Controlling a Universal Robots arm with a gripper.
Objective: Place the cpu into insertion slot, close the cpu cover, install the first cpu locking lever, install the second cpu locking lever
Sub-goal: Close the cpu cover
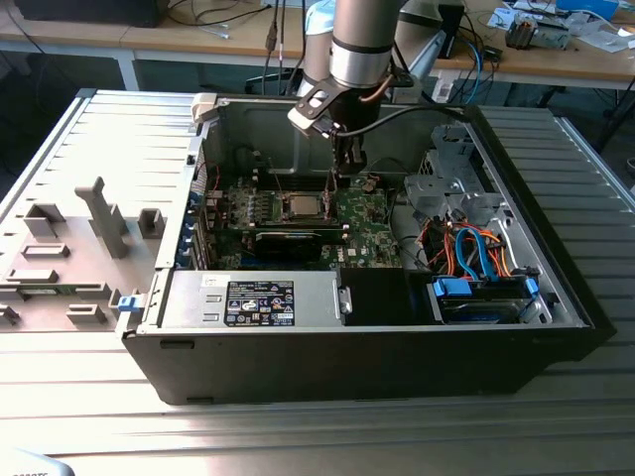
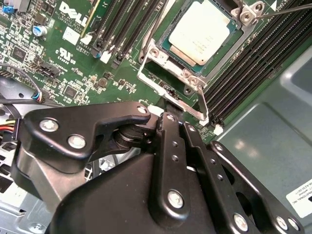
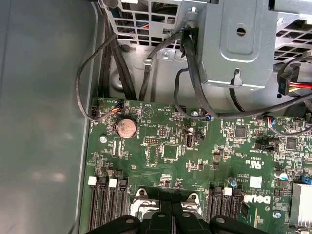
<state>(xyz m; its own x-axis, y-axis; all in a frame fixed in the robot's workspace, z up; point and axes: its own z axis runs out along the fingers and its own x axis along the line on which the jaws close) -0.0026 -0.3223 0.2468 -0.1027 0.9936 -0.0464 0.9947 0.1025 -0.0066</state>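
I'm seeing the cpu [image 2: 204, 30] lying flat in the insertion slot [image 2: 161, 54], its square silver-grey top facing up, no side longer than another. The gripper [image 2: 160, 113] is hovering just beside the slot's corner over the green board [image 2: 122, 83], fingers pressed together. I can't tell whether they're pinching anything.

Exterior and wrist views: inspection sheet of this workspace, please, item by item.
Surface: ribbed metal table, bearing an open computer case.
Job's things: cpu seated, cover standing open beside it, wire lever at the cover's corner.
Clutter: grey plastic fixtures at the exterior view's left.
Gripper: shut, low beside the lever.
Cables: black leads by the drive cage; blue and orange ones in the case.
Surroundings: wooden benches behind.
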